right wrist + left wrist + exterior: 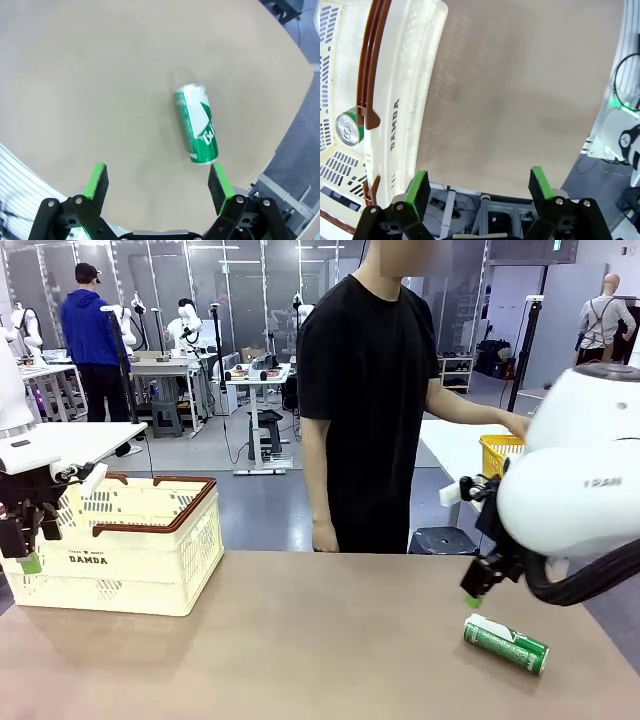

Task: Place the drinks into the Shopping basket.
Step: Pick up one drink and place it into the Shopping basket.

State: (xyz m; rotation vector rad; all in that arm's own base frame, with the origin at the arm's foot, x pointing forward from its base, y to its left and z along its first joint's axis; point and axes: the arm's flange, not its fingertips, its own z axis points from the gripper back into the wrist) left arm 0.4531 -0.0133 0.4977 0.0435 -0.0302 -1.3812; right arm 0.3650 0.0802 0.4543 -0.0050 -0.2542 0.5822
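A green can (506,643) lies on its side on the table at the right; the right wrist view shows the same green can (197,123) just beyond my fingertips. My right gripper (474,590) hovers open a little above and left of it, nothing between its pads. The cream Shopping basket (150,575) with brown rim stands at the left. In the left wrist view another green can (351,129) sits inside the Shopping basket (415,100), silver top showing. My left gripper (479,186) is open and empty, over the table edge beside the basket; it hangs at the basket's left end (28,550).
A person in a black shirt (370,390) stands at the far side, one hand reaching to a yellow mesh basket (497,453) on a side table. A dark stool (442,540) stands behind the table. The bare tabletop (330,640) stretches between basket and can.
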